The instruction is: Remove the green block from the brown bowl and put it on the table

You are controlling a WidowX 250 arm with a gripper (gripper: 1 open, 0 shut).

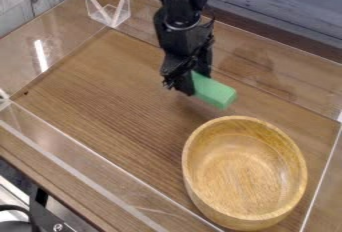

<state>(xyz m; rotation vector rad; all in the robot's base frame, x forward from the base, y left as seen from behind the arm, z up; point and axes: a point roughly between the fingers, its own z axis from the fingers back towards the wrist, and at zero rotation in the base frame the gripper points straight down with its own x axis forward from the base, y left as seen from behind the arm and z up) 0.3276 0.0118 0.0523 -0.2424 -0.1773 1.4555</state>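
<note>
Overhead and slightly angled, single camera view. Brown wood-grain table (107, 106) with dark streaks, fenced by low clear acrylic walls (80, 166); pale grey planked backdrop (287, 11) beyond the far edge. Small clear angular stand (107, 11) at the far left corner, well apart from the brown bowl (245, 170).

Brown bowl round, light wood with visible grain and thick rim, sitting upright near the front right corner, nothing inside it.

Black gripper (181, 76) up and left of the bowl, pointing steeply down toward the tabletop, arm rising out of the top of the picture. Jaws clamped shut on one end of the green block (214, 89). Block solid matte green, sticking out to the right of the fingers toward the bowl, tilted, free end lower right. Block outside the bowl, near its far rim but not touching it. Whether the block's underside meets the table surface: cannot tell from this angle.
</note>
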